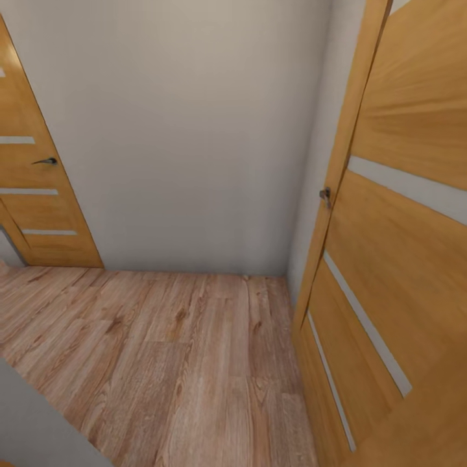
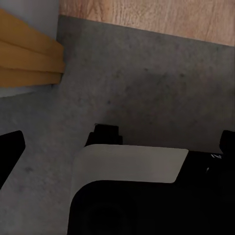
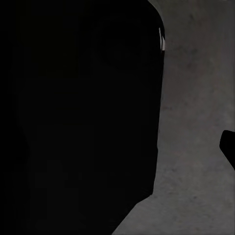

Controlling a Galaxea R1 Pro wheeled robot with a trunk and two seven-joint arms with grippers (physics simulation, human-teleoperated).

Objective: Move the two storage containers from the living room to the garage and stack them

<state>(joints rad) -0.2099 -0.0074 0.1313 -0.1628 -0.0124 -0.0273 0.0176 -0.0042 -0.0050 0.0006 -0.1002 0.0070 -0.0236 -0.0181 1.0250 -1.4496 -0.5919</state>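
Head view, 9 o'clock: orange door (image 1: 35,188) with frosted strips, shut. Centre: white wall (image 1: 188,130) over wood plank floor (image 1: 162,363). 3 o'clock: second orange door (image 1: 395,259), ajar. Left wrist view: grey concrete floor (image 2: 147,88) meets planks at 12 o'clock. Grippers' opening: cannot tell. Containers' whereabouts unknown.

In the left wrist view, the robot's body appeared as a glossy black rounded housing (image 2: 147,210) topped by a smooth off-white curved panel (image 2: 129,164). A small black block (image 2: 106,133) stood just behind the panel, and matte black finger tips (image 2: 10,152) entered at both edges. In the right wrist view, a large matte black body part (image 3: 78,117) carried a thin white mark (image 3: 162,40) at its edge.
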